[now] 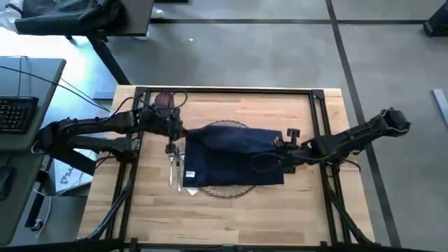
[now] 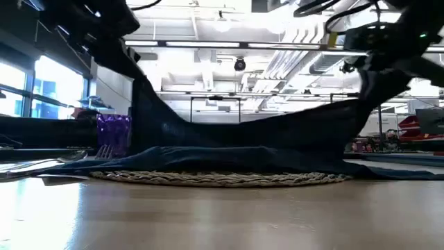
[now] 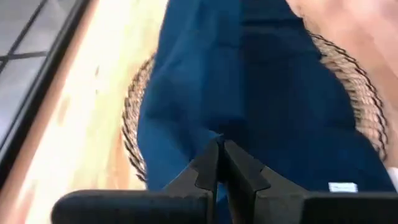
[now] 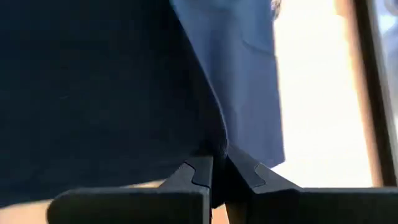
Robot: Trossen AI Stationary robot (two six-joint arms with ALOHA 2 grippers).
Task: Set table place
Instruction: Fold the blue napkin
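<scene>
A navy cloth napkin (image 1: 231, 157) is draped over the round wicker charger (image 1: 224, 190) at the table's middle. My left gripper (image 1: 183, 138) is shut on the napkin's left far part, and my right gripper (image 1: 275, 145) is shut on its right part. In the low view the napkin (image 2: 243, 132) rises to both grippers and sags between them, its lower part lying on the charger (image 2: 222, 178). Silver cutlery (image 1: 175, 169) lies on the table beside the charger's left rim. My left gripper pinches a fold of the napkin (image 3: 219, 134) between its two shut fingers and holds it raised. The cloth slopes down from the fingers onto the charger (image 3: 134, 118). My right gripper pinches a fold of the napkin (image 4: 217, 146) between its two shut fingers, with that side lifted above the table. From there the cloth runs down toward the charger, drawn into a sagging span between the two grippers.
A small purple cup (image 1: 162, 100) stands at the far left of the table, seen in the low view (image 2: 113, 134) behind the cutlery. A black frame (image 1: 224, 91) runs along the table's far edge and sides. Bare wood (image 1: 231, 220) lies along the near side.
</scene>
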